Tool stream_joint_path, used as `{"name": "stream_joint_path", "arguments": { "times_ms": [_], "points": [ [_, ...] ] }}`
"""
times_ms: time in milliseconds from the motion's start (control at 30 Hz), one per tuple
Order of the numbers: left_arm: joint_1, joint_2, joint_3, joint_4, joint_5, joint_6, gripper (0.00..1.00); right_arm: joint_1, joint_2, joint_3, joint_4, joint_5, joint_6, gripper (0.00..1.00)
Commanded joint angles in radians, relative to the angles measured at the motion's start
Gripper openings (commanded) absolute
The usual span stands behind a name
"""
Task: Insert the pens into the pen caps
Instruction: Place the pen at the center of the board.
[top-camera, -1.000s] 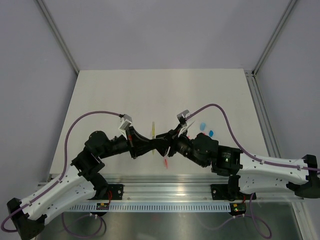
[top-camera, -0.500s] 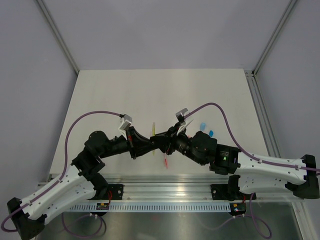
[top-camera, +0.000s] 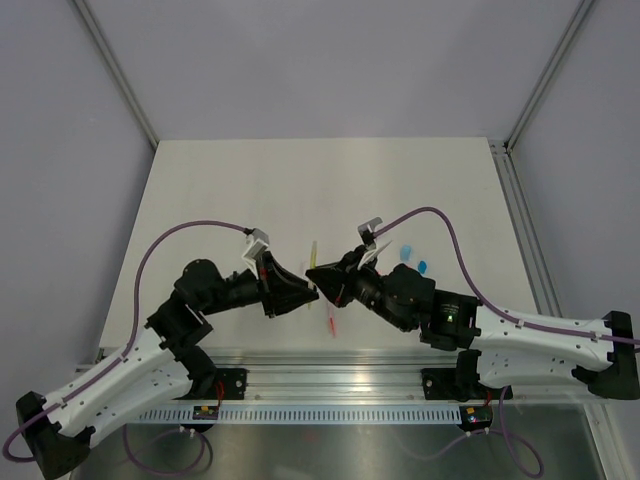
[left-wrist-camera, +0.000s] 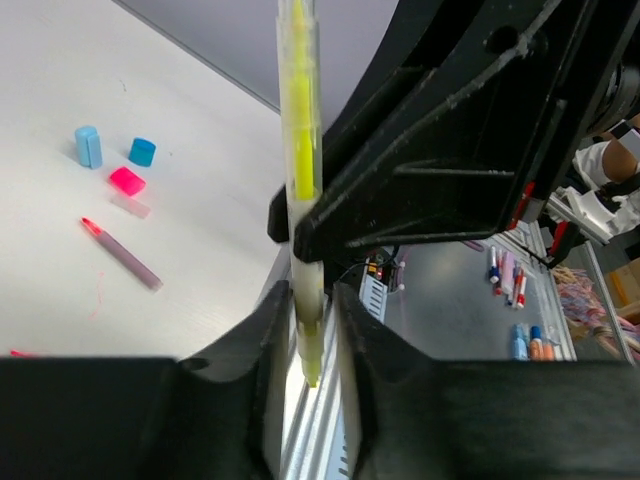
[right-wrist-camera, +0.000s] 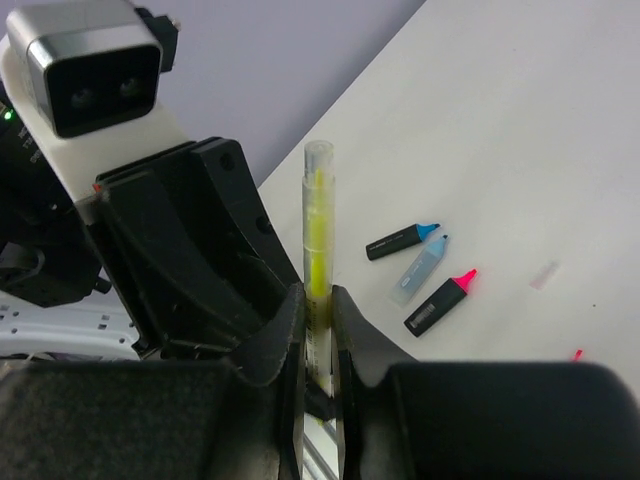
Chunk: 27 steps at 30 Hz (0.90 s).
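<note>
Right jaws clamped on the yellow pen (right-wrist-camera: 318, 220): both fingers (right-wrist-camera: 292, 320) press its clear barrel, and the pen stands upright between them. Left jaws slightly apart around the same pen's lower end (left-wrist-camera: 298, 120), with a thin gap beside one finger (left-wrist-camera: 350, 330). They look loose on it, not pinching. The two sets of jaws meet tip to tip above the near-middle of the worktop (top-camera: 250, 190), and the yellow pen (top-camera: 313, 247) sticks out from between them, off the surface.

Left wrist view, lying on the worktop: light-blue cap (left-wrist-camera: 88, 146), blue cap (left-wrist-camera: 142, 152) just beside it, pink cap (left-wrist-camera: 127, 181) near both. The purplish pen (left-wrist-camera: 122, 253) with a red tip lies a bit nearer, apart from the caps.

Right wrist view, on the worktop, three lie close together and roughly parallel: black marker with blue tip (right-wrist-camera: 400, 242), pale-blue pen (right-wrist-camera: 418, 270), black marker with pink tip (right-wrist-camera: 440, 303). All three uncapped, none touching.

Top view: two blue caps (top-camera: 406, 251) to the right of the jaws, and a pink pen (top-camera: 331, 322) under the arms, near the worktop's front edge.
</note>
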Motion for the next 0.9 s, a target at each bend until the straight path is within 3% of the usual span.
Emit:
{"name": "stream_joint_path", "arguments": {
  "times_ms": [0,100,200,467,633,867],
  "points": [
    [-0.001,-0.015,0.046,-0.034,0.019,0.031,0.41,-0.045,-0.040,-0.008,0.032,0.084,0.034,0.00],
    [-0.001,-0.029,0.087,-0.137,0.000,0.074,0.57,-0.109,-0.042,-0.019,0.006,0.050,0.058,0.00],
    [-0.001,-0.041,0.118,-0.214,-0.018,0.111,0.63,-0.167,-0.039,-0.029,-0.004,0.010,0.069,0.00],
    [-0.001,-0.050,0.242,-0.429,-0.065,0.261,0.66,-0.263,-0.008,-0.031,-0.050,-0.056,0.068,0.00],
    [-0.001,-0.096,0.285,-0.501,-0.320,0.318,0.66,-0.310,0.006,-0.072,-0.127,-0.106,0.072,0.00],
    [-0.001,-0.084,0.325,-0.525,-0.592,0.353,0.79,-0.401,0.085,-0.101,-0.202,-0.218,0.069,0.00]
  ]
}}
